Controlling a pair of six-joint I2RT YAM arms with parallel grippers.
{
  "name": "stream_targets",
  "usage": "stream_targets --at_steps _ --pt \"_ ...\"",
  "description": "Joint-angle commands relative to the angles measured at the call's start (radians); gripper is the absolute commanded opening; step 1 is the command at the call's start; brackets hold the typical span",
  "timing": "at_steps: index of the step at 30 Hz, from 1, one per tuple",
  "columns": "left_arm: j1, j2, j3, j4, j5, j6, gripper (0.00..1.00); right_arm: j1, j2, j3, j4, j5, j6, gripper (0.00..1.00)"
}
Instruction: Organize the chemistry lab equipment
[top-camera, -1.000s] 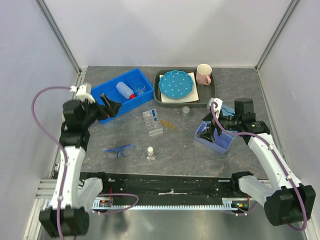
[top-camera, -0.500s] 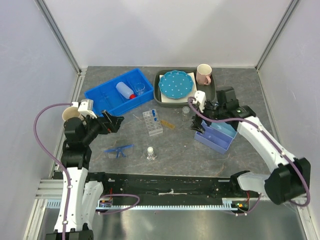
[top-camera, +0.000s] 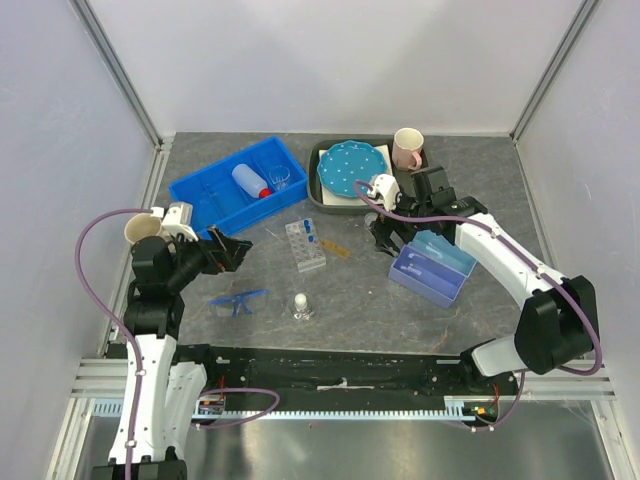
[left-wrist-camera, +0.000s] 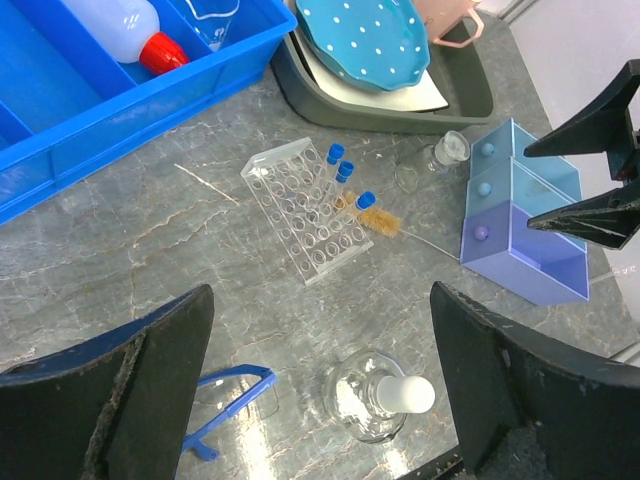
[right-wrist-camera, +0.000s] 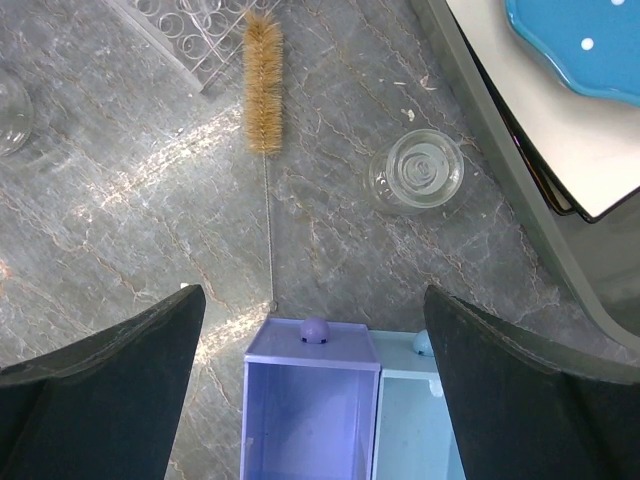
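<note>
A white squeeze bottle (top-camera: 250, 181) with a red nozzle lies in the blue bin (top-camera: 205, 195) beside a clear beaker (top-camera: 279, 177). The test-tube rack (top-camera: 305, 246) with blue-capped tubes (left-wrist-camera: 340, 165) stands mid-table. Blue safety glasses (top-camera: 237, 299) and a stoppered glass flask (top-camera: 301, 305) lie near the front edge. My left gripper (top-camera: 228, 252) hovers open, left of the rack, with the flask (left-wrist-camera: 380, 395) below its gap. My right gripper (top-camera: 385, 235) is open and empty above the table. It hangs between a small glass beaker (right-wrist-camera: 415, 170) and the purple drawer unit (right-wrist-camera: 312, 400).
A bristle brush (right-wrist-camera: 264, 85) lies beside the rack. The grey tray (top-camera: 420, 188) at the back holds a blue dotted plate (top-camera: 351, 168) and a pink mug (top-camera: 407, 148). A beige mug (top-camera: 143, 230) sits at the left edge. The drawer unit (top-camera: 432, 267) stands right of centre.
My right arm swung left from over the drawer unit to beside the small beaker. My left arm drew back from the blue bin toward the glasses and flask. Both stayed open.
</note>
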Motion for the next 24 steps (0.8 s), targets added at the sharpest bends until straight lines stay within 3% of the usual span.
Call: stream_targets --at_steps 1,9,13,15,19,20,24 --pt "0.001 0.020 0.000 0.018 0.058 0.021 0.94 -0.002 -0.011 0.026 0.018 0.020 0.000 0.98" --pt "-0.021 0.089 0.019 0.020 0.151 0.016 0.93 -0.077 -0.106 -0.031 0.020 -0.135 -0.025 0.98" --pt "-0.119 0.111 0.045 0.006 0.110 0.001 0.93 -0.157 -0.172 -0.095 0.087 -0.244 0.018 0.98" --pt "-0.228 0.109 0.062 -0.012 0.047 -0.019 0.93 -0.197 -0.226 -0.147 0.121 -0.263 0.032 0.98" --pt "-0.482 0.158 0.134 -0.020 -0.214 -0.079 0.93 -0.268 -0.321 -0.220 0.207 -0.234 0.060 0.98" --pt "-0.572 0.214 0.154 -0.025 -0.250 -0.084 0.93 -0.307 -0.343 -0.243 0.224 -0.227 0.081 0.98" --pt "-0.740 0.439 0.282 -0.054 -0.396 -0.087 0.93 -0.404 -0.350 -0.252 0.314 -0.169 0.281 0.98"
